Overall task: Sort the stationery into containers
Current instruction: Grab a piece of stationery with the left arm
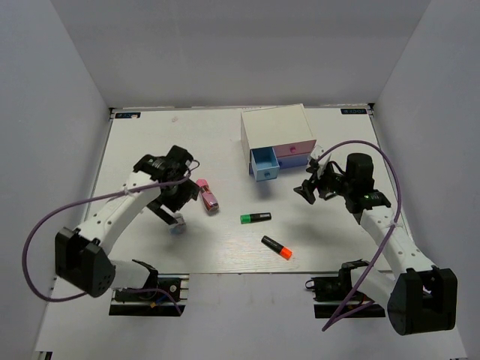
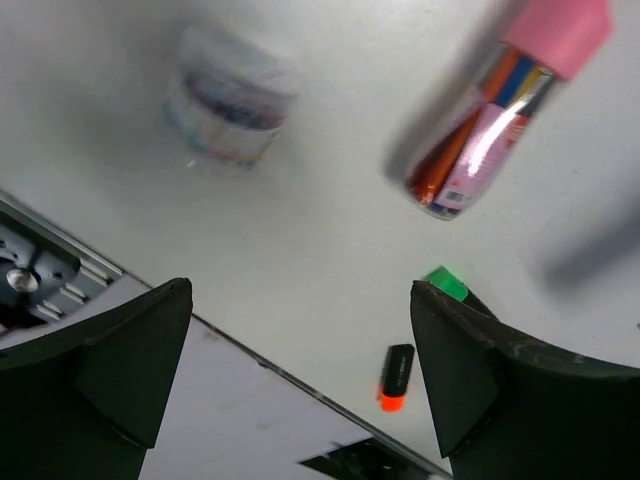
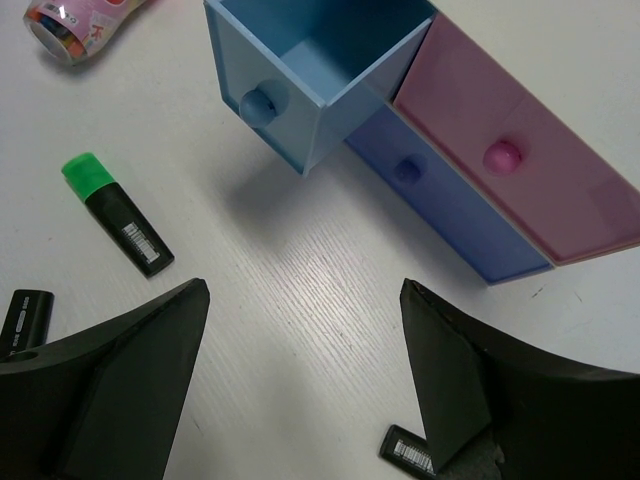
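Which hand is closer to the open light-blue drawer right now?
Right. The right hand is just off the front right of the open light-blue drawer. The left hand is well off to the drawer's left, past the pink oblong item.

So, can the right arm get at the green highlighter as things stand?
Probably yes. The right gripper is open and empty, the green highlighter lies alone close by with nothing between them, and the open blue drawer sits off to the side.
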You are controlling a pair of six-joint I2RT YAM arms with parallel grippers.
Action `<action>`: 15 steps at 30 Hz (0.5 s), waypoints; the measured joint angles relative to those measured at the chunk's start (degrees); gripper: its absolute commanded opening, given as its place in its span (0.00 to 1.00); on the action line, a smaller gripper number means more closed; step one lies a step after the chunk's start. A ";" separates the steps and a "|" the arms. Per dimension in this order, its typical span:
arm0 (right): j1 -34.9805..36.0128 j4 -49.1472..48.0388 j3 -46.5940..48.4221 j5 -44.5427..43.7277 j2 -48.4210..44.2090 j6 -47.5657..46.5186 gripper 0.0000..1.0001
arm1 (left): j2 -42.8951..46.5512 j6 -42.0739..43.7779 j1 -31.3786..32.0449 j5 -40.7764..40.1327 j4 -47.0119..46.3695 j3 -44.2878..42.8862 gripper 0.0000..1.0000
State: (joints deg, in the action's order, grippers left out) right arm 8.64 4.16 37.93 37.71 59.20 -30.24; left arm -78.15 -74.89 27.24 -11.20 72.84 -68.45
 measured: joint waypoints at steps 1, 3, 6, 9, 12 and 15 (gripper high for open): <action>0.00 -0.17 -0.07 0.02 0.15 0.15 0.82 | 2.10 -4.00 -0.15 0.66 0.68 1.99 1.00; 0.00 -0.61 -0.13 0.17 0.42 0.33 0.82 | 5.70 -10.86 -0.37 1.51 1.27 5.95 1.00; 0.00 -1.11 -0.24 0.26 0.44 0.35 0.82 | 8.92 -20.46 -0.46 1.22 1.73 9.49 1.00; 0.00 -1.38 -0.33 0.26 0.42 0.35 0.82 | 10.25 -28.02 -0.96 -1.49 0.59 10.91 1.00; -0.02 -1.62 -0.70 0.26 0.31 0.42 0.82 | 11.17 -32.83 -2.05 -4.50 -1.81 11.76 1.00; -0.02 -1.97 -1.88 0.20 -0.26 0.92 0.82 | 10.64 -35.63 -3.63 -5.97 -4.57 13.03 1.00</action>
State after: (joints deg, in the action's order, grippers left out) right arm 8.62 2.20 36.05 37.91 58.94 -29.32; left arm -67.51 -110.52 23.62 -17.17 68.27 -55.42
